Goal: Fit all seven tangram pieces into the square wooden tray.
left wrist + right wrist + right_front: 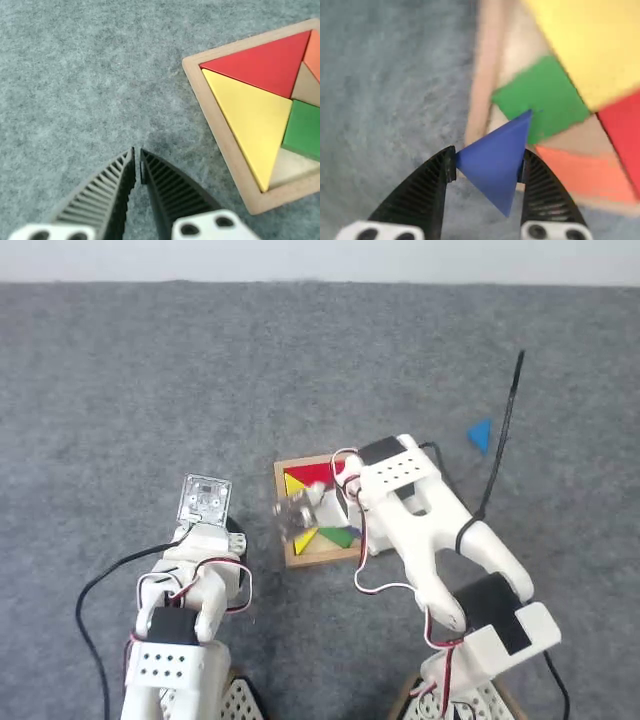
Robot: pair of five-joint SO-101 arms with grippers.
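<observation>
While your right gripper (487, 162) pinches a blue triangle (495, 165) over the wooden tray's (223, 135) near edge, your left gripper (137, 152) sits almost closed and empty above the grey mat (120, 390), left of the tray. A second blue triangle (481, 433) lies far right.

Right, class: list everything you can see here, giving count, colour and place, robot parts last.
tray: one, pale wood, on the grey surface.
red triangle: one, red, in the tray.
yellow triangle: one, yellow, in the tray beside the red triangle.
green square: one, green, in the tray.
orange piece: one, orange, in the tray.
held triangle: one, blue, gripped over the tray's edge.
loose triangle: one, blue, on the grey surface, apart from the tray.
cable: one, black, near the loose triangle.
left claw: one, black, shut, above the grey surface.
right claw: one, black, shut on the held triangle.
</observation>
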